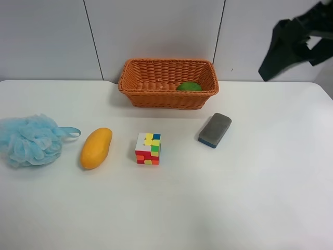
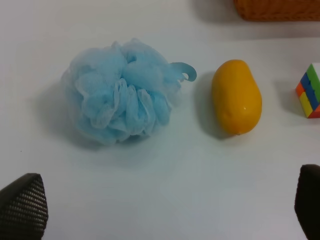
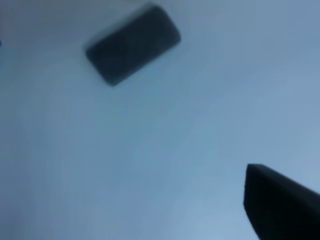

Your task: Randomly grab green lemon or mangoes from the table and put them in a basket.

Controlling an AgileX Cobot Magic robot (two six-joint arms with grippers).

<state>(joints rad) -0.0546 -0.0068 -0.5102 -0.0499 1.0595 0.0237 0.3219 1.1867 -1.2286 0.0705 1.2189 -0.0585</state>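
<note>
The green lemon [image 1: 188,86] lies inside the orange wicker basket [image 1: 140,88] at the back of the white table [image 1: 250,198]. The orange-yellow mango [image 1: 96,147] lies on the table at the exterior high view's left, and also shows in the left wrist view [image 2: 236,96]. My left gripper [image 2: 165,210] is open and empty, hovering short of the mango and the blue bath pouf. My right gripper [image 1: 291,58] is raised high at the exterior view's upper right. It looks open and empty. Only one of its fingers [image 3: 280,205] shows in the blurred right wrist view.
A blue mesh bath pouf [image 1: 30,139] lies left of the mango, and also shows in the left wrist view [image 2: 120,92]. A colourful puzzle cube [image 1: 148,148] stands right of the mango. A dark grey eraser [image 1: 215,129] lies in front of the basket's right end, and also shows in the right wrist view [image 3: 132,44].
</note>
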